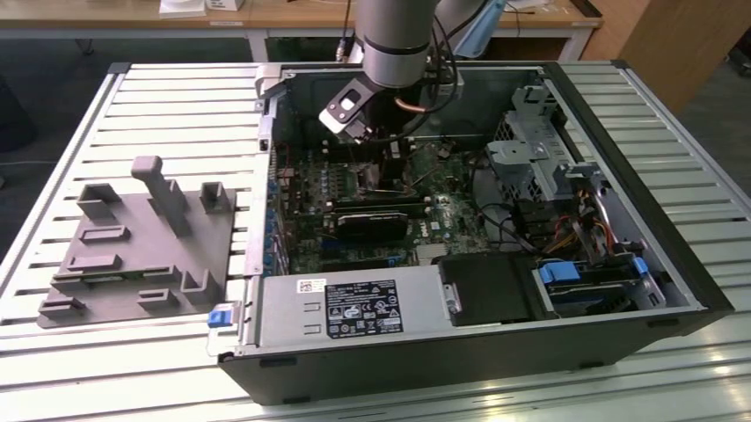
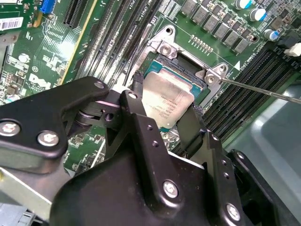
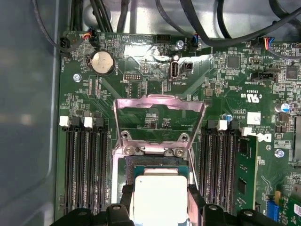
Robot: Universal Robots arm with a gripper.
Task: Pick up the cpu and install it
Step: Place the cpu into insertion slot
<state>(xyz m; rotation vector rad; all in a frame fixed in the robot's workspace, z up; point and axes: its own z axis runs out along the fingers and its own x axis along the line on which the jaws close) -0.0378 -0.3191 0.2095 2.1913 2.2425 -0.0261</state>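
Clearly the hand (image 2: 164,110) clamps the cpu (image 2: 165,94) flat, right over the open socket (image 3: 136,165), toward eleven o'clock inside the exterior view's case (image 1: 692,290).

Printed white label (image 1: 364,309) on power supply (image 1: 281,312); white lettering and logos on motherboard (image 3: 256,99); barcode sticker (image 2: 10,23) on board; faint print on cpu (image 2: 164,101) top.

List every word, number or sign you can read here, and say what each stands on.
Little reads surely enough to quote.
White sticker on the silver metal power supply box: print too small.
Shiny silver square cpu held in the black gripper: faint engraving, blurred.
Green motherboard: white DELL logo and UL mark; other lettering too small.
White barcode label on the board: too small.
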